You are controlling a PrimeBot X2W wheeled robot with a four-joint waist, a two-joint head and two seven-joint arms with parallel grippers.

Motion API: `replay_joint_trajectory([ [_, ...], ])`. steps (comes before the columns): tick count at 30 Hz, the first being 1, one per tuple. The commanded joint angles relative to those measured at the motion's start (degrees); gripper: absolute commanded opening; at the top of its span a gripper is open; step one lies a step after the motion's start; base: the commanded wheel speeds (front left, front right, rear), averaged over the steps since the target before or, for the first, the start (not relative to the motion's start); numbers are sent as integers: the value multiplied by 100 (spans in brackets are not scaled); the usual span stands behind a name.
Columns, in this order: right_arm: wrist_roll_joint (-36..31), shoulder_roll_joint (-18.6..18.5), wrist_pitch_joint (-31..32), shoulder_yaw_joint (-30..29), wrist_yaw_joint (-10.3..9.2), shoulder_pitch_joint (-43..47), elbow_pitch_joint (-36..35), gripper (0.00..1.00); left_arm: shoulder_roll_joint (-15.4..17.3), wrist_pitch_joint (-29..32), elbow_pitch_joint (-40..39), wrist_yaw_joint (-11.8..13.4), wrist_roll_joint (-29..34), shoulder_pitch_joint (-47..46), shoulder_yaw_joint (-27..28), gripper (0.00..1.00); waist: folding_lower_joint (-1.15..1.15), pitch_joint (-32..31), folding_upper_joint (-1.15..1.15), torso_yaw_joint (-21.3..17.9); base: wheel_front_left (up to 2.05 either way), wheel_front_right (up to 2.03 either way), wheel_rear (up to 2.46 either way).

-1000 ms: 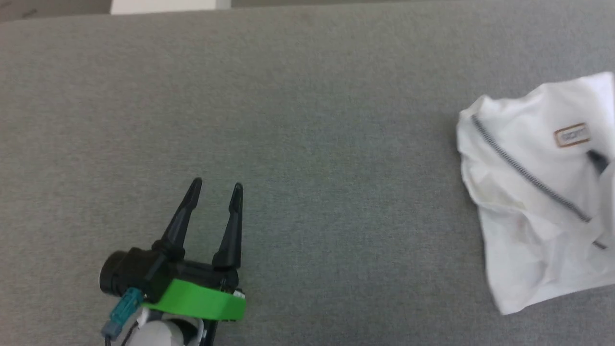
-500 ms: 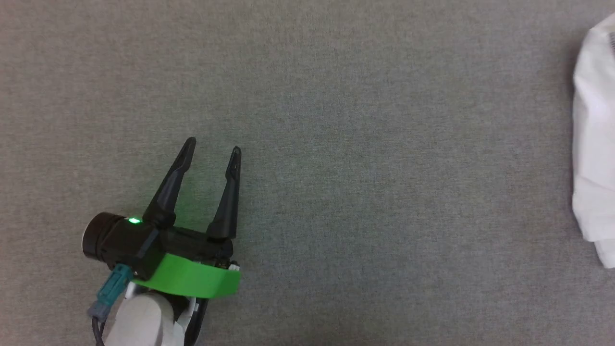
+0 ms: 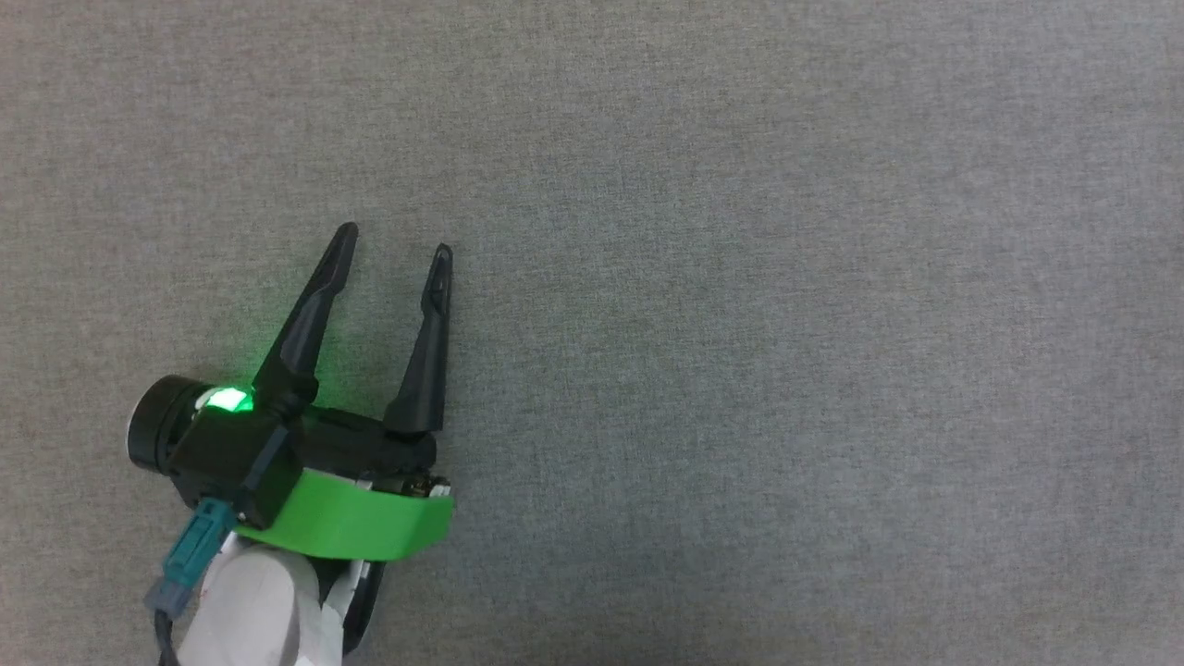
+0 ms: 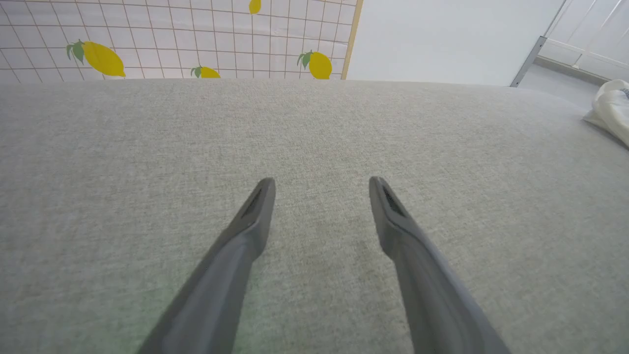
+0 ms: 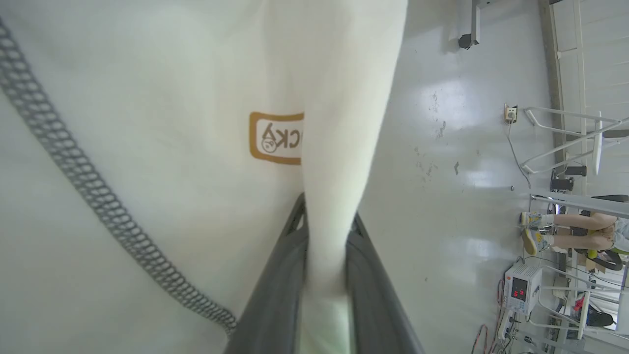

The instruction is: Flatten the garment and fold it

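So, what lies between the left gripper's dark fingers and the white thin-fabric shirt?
Nothing: in the left wrist view, bare grey cloth surface runs from the open left gripper to the white shirt.

Head view: top-down, fairly close over grey surface point(image 3: 758, 333), left gripper point(image 3: 395, 239) lower left. Left wrist: low, looking forward along same surface, garment point(image 4: 612, 105) far right. Right wrist: rolled sideways, right up against garment, floor point(image 5: 452, 147) beyond.

We are looking at a white garment point(image 5: 147, 98) carrying a dark grey zigzag seam point(image 5: 100, 196) and a brown-bordered logo patch point(image 5: 275, 137). We are seeing a grey cloth surface point(image 3: 786, 324), a black left gripper point(image 3: 396, 239) wearing a green band point(image 3: 351, 523), and a white grid panel point(image 4: 172, 34) showing yellow lemons with green leaves.
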Motion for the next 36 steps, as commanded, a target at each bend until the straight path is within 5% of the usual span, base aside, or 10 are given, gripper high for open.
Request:
replay_joint_trajectory([
  [1, -41, 11, -100, 12, -11, -136, 78, 0, -3, -59, -46, 48, -52, -105, 33, 100, -1, 6, 0, -10, 0, 0, 0],
  [3, -82, 40, -226, 86, -11, -196, 188, 44, -9, -87, -83, 57, -87, -107, 58, 100, -1, -23, 0, -22, 0, 0, 0],
  [4, -112, 57, -309, 124, -11, -232, 250, 100, -30, -98, -107, 86, -99, -111, 74, 100, -1, -52, 0, -30, 0, 0, 0],
  [15, -188, 208, -902, 559, -11, -333, 844, 100, -150, -247, -3, 206, -161, 94, 64, 100, -1, -871, 0, -113, 0, 0, 0],
  [19, -81, 538, -1398, 777, -11, -343, 792, 100, -207, -313, 155, 355, -172, 331, 143, 100, -1, -1511, 0, -139, 0, 0, 0],
  [26, 75, 1434, -1920, 669, -11, 162, 413, 100, -238, -340, 402, 432, -262, 729, 154, 100, -1, -2367, 0, -61, 0, 0, 0],
  [36, -347, 3080, -2866, 97, -11, 1637, -1246, 100, -211, -269, 704, 549, -369, 1265, 163, 100, -1, -3139, 0, 113, 0, 0, 0],
])
